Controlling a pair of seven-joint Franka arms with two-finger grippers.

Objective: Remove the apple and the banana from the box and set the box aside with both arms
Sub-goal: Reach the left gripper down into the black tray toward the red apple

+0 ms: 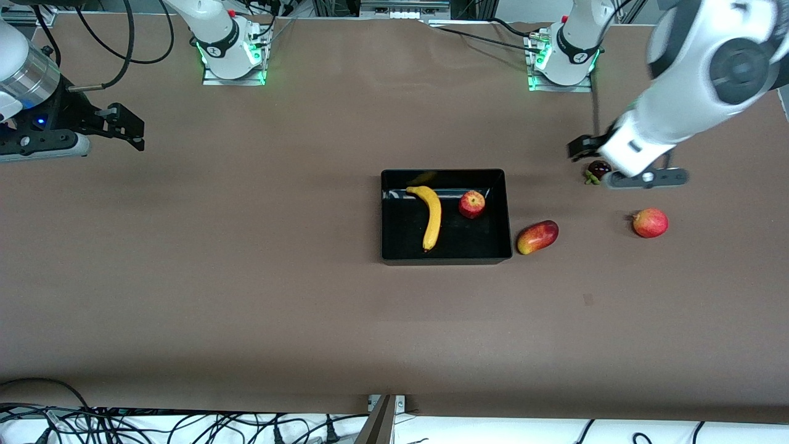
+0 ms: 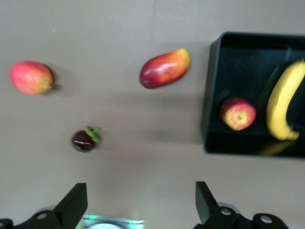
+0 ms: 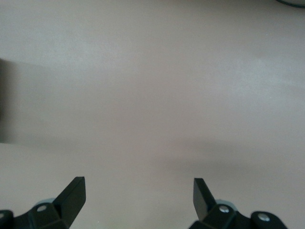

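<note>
**2 fruits in the box, both grippers spread and empty**

Nearest the front camera lies the front wall of the box (image 1: 446, 254), a shallow glossy black tray sitting near the middle of the brown table (image 1: 246, 296). Inside it rest 2 fruits. The banana (image 1: 429, 216) lies lengthwise, its tip near the front wall and its curved stem end up toward the wall nearest the robot bases. The apple (image 1: 472, 204) sits beside the banana, toward the left arm's end of the box, close to that side wall and apart from the banana.

Just outside the box, toward the left arm's end of the table, lies the mango (image 1: 537, 237), near the box wall but not touching it. Well past it toward the same end sits a second round red fruit (image 1: 650, 222), alone on the bare cloth.

Farther from the camera is the mangosteen (image 1: 598, 169), partly covered in the front view by the left arm. The left gripper (image 2: 141, 207) hangs over the table close by the mangosteen, fingers (image 2: 74, 204) spread wide with nothing between them.

The right gripper (image 3: 138, 199) hangs over bare table at the right arm's end, well apart from the box, its fingers (image 3: 74, 193) likewise spread wide and holding nothing.
</note>
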